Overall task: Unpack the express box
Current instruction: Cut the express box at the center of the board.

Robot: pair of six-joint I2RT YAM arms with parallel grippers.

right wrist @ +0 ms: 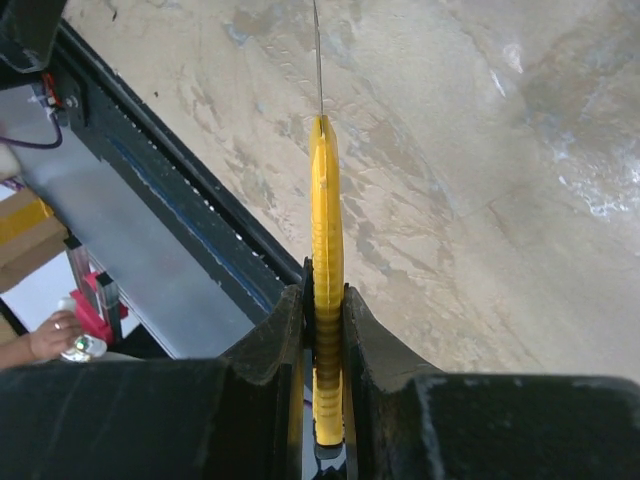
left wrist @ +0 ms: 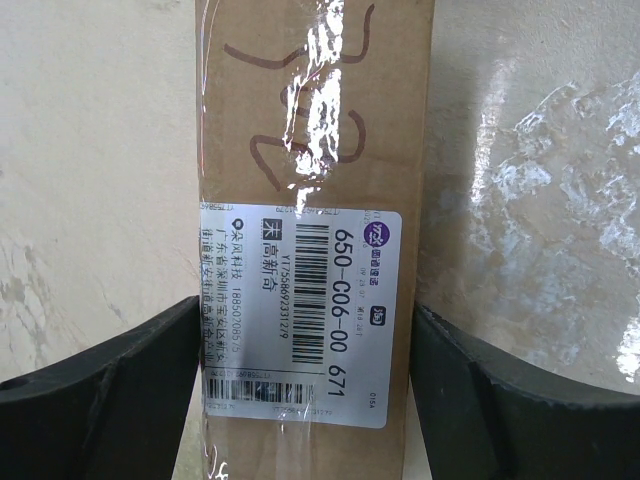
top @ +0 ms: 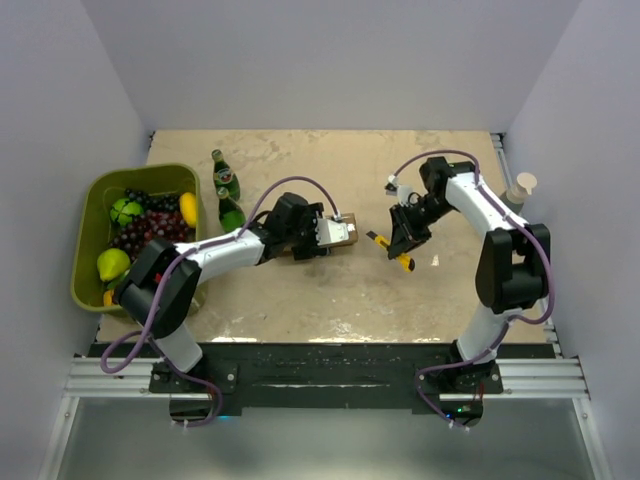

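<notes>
Express box (left wrist: 315,120) ends cut off top, bottom; utility knife (right wrist: 325,230) middle held between right jaws.

top view high from behind, wrist views close above table (top: 330,300), left sharing the express box (left wrist: 315,100)

Green bin (top: 150,174) of fruit; two green bottles (top: 226,180) just beside

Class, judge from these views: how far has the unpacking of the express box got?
Done: the right gripper is shut on the yellow utility knife, blade out. In hand: the left gripper clasps the express box by its sides. Left: the knife is apart from the box, the clear tape looks uncut, and the box is closed.
</notes>
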